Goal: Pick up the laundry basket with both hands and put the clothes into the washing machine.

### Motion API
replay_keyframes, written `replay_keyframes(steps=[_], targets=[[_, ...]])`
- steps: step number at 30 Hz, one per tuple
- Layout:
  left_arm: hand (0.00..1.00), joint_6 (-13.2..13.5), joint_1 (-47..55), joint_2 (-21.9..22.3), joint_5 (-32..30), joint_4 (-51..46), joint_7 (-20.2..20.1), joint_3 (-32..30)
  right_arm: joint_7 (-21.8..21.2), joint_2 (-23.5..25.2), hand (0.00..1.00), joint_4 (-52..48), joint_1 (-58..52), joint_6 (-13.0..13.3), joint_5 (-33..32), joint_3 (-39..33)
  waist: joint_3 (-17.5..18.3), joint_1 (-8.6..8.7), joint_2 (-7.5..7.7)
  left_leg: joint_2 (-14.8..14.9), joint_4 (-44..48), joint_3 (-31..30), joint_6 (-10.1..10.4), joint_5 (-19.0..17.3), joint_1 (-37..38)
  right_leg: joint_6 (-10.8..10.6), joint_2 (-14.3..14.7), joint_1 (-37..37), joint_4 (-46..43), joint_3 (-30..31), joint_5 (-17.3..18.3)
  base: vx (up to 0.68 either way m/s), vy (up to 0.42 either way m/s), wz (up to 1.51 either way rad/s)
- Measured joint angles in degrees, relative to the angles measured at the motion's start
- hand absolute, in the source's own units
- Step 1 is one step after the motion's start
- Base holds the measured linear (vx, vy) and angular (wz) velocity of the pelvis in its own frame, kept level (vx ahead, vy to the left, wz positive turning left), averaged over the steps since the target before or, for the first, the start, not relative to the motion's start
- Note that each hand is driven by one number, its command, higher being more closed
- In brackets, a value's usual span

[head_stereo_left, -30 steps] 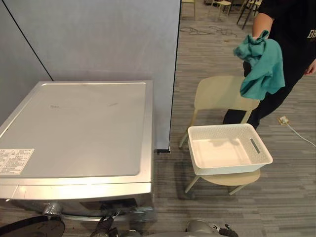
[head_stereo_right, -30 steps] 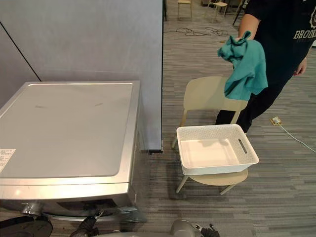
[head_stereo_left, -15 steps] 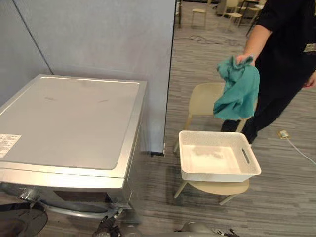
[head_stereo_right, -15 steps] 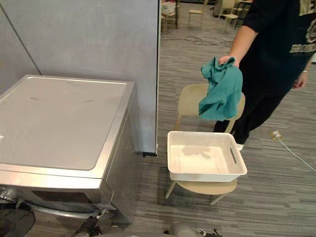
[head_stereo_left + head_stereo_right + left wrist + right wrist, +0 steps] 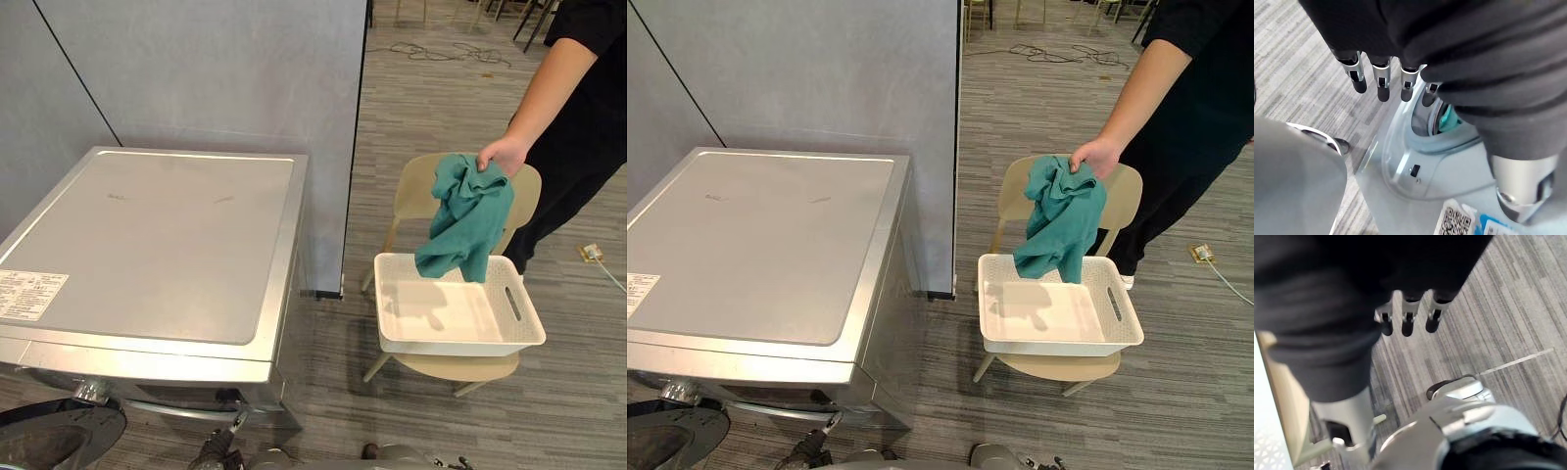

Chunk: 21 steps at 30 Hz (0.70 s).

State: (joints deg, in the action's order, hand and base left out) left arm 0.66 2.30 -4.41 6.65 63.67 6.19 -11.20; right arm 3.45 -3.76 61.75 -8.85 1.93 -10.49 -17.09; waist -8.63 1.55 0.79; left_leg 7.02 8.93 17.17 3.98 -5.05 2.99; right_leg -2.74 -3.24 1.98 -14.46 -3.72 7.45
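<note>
- A person's hand (image 5: 502, 154) holds the teal cloth (image 5: 465, 220) lower than before; it now hangs just over the white basket (image 5: 460, 343) on the chair (image 5: 416, 191).
- Left hand (image 5: 1382, 81) and right hand (image 5: 1407, 318) hang with fingers straight, holding nothing.

One washer (image 5: 157, 245), one basket (image 5: 460, 345), several chairs (image 5: 411, 191), two cloths (image 5: 465, 220)

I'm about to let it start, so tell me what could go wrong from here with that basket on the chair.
The teal cloth hangs from a person's hand over the white basket, not let go: reaching now could meet that arm or lift an empty basket. The basket overhangs the chair seat under it, so an uneven lift might tip it off.
</note>
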Motion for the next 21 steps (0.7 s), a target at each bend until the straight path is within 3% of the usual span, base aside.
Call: replay_keyframes(steps=[5,7,8,9,10,12,13,14,15,17,18,19,20,21], targets=[[0.0,0.03,-0.12,-0.14,0.18,-0.01,0.04,1.67,0.06,-0.26,0.0,0.02,0.68,0.01,0.42,0.21,-0.67,0.87,-0.41,-1.48,-1.12,0.54,-0.63,0.39,1.94,-2.89,-3.03,3.97,-9.77,0.51,1.88,-0.04,0.021,-0.11],[0.0,0.12,-0.09,-0.05,0.7,-0.01,-0.02,1.63,0.1,-0.29,0.0,0.04,0.55,0.01,0.38,-0.05,-1.1,0.85,-1.05,-1.25,-1.83,0.1,-1.28,0.86,2.99,-3.04,-3.5,4.58,-13.82,1.13,2.28,-0.08,-0.024,0.26],[0.0,0.17,-0.03,0.31,1.26,-0.02,-0.13,1.64,0.02,-0.22,0.0,0.07,0.47,-0.13,0.38,-0.97,-1.64,0.71,-0.91,-1.39,-1.94,-0.16,-1.24,1.11,3.97,-1.44,-5.13,4.95,-18.07,1.51,4.65,-0.08,-0.077,0.29],[0.0,0.32,0.0,0.22,1.7,-0.06,-0.17,1.58,0.03,-0.28,0.0,0.29,0.44,-0.35,0.38,-1.75,-1.82,0.57,-0.53,-1.51,-1.86,-0.68,-1.05,1.18,4.81,-1.58,-7.27,4.92,-20.26,1.69,5.62,-0.17,-0.191,0.41],[0.0,0.63,0.72,-0.17,1.74,-0.03,-0.28,1.64,0.02,-0.29,0.0,0.5,0.29,-0.72,0.38,-2.7,-1.58,0.56,-0.12,-1.44,-2.14,-2.2,-0.26,0.81,5.16,-1.74,-10.04,4.03,-20.8,2.57,5.73,-0.13,-0.188,0.35],[0.0,1.0,1.37,-0.54,2.02,-0.08,-0.99,1.54,0.02,-0.28,0.0,1.15,0.46,-1.01,0.37,-3.61,-1.18,0.46,0.53,-1.24,-2.93,-4.56,2.02,1.5,5.36,-1.57,-12.81,3.17,-19.53,5.01,5.31,-0.08,-0.287,0.45],[0.0,1.17,1.74,-1.1,2.88,-0.16,-1.2,1.43,-0.02,-0.16,0.0,2.18,0.09,-1.24,0.31,-4.1,-0.29,0.43,2.15,-1.22,-4.2,-6.08,4.04,2.55,5.56,-1.91,-13.24,2.3,-16.61,7.34,2.77,-0.03,-0.38,0.4],[0.0,1.08,1.71,-2.13,2.93,-0.08,-1.22,1.34,-0.08,0.13,0.0,2.6,-0.13,-1.41,0.28,-4.58,0.46,0.47,2.96,-0.6,-5.56,-7.46,5.71,3.41,5.74,-5.75,-12.08,0.66,-13.55,7.45,5.41,0.02,-0.48,0.17],[0.0,0.65,2.13,-1.56,2.95,0.23,-1.25,0.41,-0.11,-0.03,0.0,2.55,0.43,-1.62,-0.32,-4.89,0.82,0.53,0.92,1.87,-6.1,-9.09,7.75,4.6,5.65,-6.56,-9.46,-0.08,-10.29,5.71,6.92,0.05,-0.314,-0.01],[0.0,0.31,3.21,-0.33,2.93,0.25,-1.27,-0.97,-0.1,-1.38,0.0,2.11,0.88,-1.74,-0.41,-4.78,0.92,0.47,-1.62,5.34,-6.15,-10.0,7.94,4.53,5.34,-5.57,-5.15,0.39,-8.96,5.15,6.62,0.04,-0.302,-0.32],[0.0,-0.06,3.69,-0.3,2.9,0.45,-1.18,-2.28,-0.13,-1.35,0.0,2.11,1.03,-1.88,-0.37,-4.27,0.98,0.41,-1.92,8.26,-5.78,-9.93,9.19,3.57,5.22,-4.1,-2.03,1.57,-10.47,4.99,7.2,0.02,-0.277,-0.45],[0.0,-0.21,3.83,-0.34,2.91,0.46,-1.17,-2.96,-0.13,-1.26,0.0,2.12,1.03,-1.87,-0.37,-3.88,1.17,0.28,-1.61,9.42,-5.23,-9.84,9.82,3.11,4.95,-3.2,-0.57,2.6,-12.03,5.01,7.69,-0.02,-0.377,-0.53],[0.0,-0.21,3.94,-0.87,3.02,0.48,-1.04,-4.22,-0.16,-1.2,0.0,2.11,0.96,-1.85,-0.37,-2.75,1.4,0.12,-1.36,12.0,-2.22,-9.49,10.28,1.61,2.83,-0.73,1.73,5.47,-16.46,4.99,9.22,-0.02,-0.332,-0.45],[0.0,-0.19,3.93,-0.87,3.88,0.51,-0.9,-4.9,-0.13,-1.24,0.0,2.03,0.96,-1.79,-0.37,-2.48,1.5,0.1,-0.41,13.56,-0.09,-9.13,9.34,0.61,2.22,0.64,3.14,6.42,-18.78,4.83,10.41,-0.01,-0.342,-0.37]])
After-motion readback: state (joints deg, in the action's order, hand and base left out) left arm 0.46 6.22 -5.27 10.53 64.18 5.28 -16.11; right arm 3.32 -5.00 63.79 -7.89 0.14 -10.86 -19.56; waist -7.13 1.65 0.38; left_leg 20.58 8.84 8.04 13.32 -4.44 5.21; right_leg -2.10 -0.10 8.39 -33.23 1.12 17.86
